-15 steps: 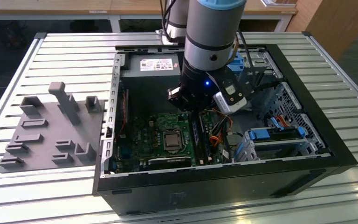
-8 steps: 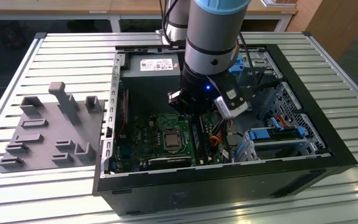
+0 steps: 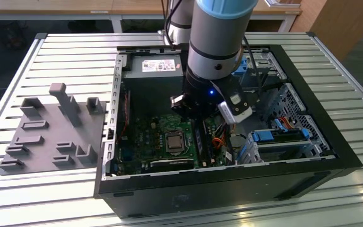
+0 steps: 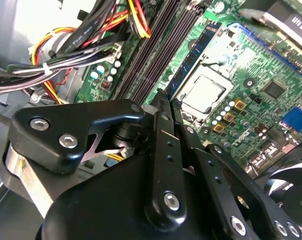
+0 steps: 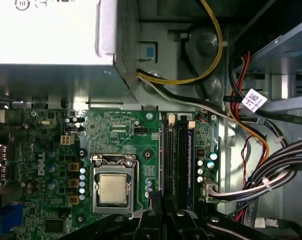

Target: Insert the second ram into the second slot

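Observation:
Deep inside the open computer case (image 3: 332,156), my gripper (image 4: 167,102) hangs over the memory slots (image 5: 181,160) of the green motherboard (image 3: 162,137). Its fingers are pressed together on the second ram (image 4: 191,62), a thin blue stick with dark chips. The stick runs away from the fingertips along the slot nearest the processor socket (image 4: 203,92). I cannot tell whether it is seated in that slot. In the first wrist view the gripper (image 5: 161,202) lines up with that same slot beside the socket (image 5: 112,187). In the exterior view the gripper (image 3: 197,116) is visible below the wrist.
The silver power supply (image 5: 51,35) sits past the far end of the slots. Bundled cables (image 5: 251,185) crowd the side away from the socket. Blue drive brackets (image 3: 279,135) stand at the exterior view's right. A grey fixture plate (image 3: 49,132) lies outside the case.

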